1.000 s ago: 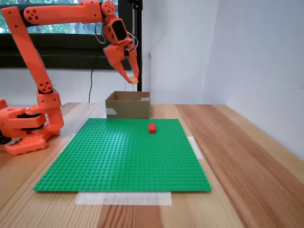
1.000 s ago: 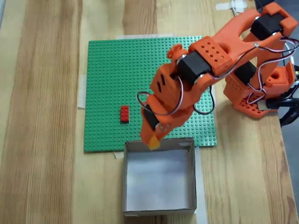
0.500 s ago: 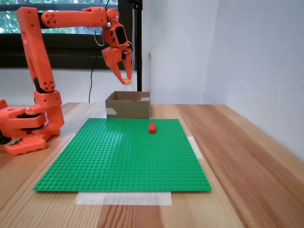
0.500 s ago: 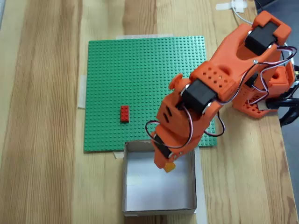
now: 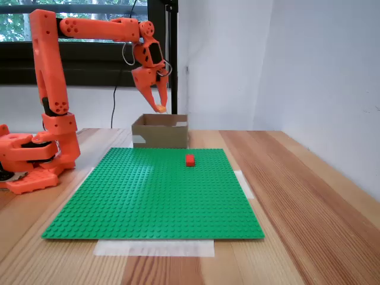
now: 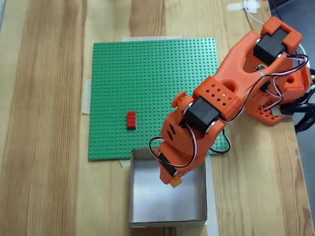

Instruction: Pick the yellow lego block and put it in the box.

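yel block point(image 6: 175, 182) | brn box point(image 5: 160, 132) | grn studded plate point(image 5: 154, 190) | red brick point(image 6: 131, 120)

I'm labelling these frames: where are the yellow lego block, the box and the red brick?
yellow lego block point(image 6: 175, 182): a fixed view from above, its visible end below the gripper.
box point(image 5: 159, 136): a fixed view from the side, front wall.
red brick point(image 6: 131, 120): a fixed view from above, top face.

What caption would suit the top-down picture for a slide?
Orange arm's gripper holds the yellow lego block above the open box, a red brick left on the green baseplate.
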You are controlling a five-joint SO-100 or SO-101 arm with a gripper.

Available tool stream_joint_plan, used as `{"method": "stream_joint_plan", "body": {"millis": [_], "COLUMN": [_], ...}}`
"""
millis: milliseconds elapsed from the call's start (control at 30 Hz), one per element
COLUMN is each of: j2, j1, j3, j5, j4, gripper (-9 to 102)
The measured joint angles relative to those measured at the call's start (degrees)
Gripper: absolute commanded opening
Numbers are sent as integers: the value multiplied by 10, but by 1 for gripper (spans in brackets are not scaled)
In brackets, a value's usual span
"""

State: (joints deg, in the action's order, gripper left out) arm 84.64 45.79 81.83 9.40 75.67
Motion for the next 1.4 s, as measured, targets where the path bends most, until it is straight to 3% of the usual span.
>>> {"method": "stream_joint_plan", "body": {"millis": [1400], "j2": [-164], "j1": [-16], "j3": [-21], "j5": [36], "j4": [-66], "gripper": [9]}}
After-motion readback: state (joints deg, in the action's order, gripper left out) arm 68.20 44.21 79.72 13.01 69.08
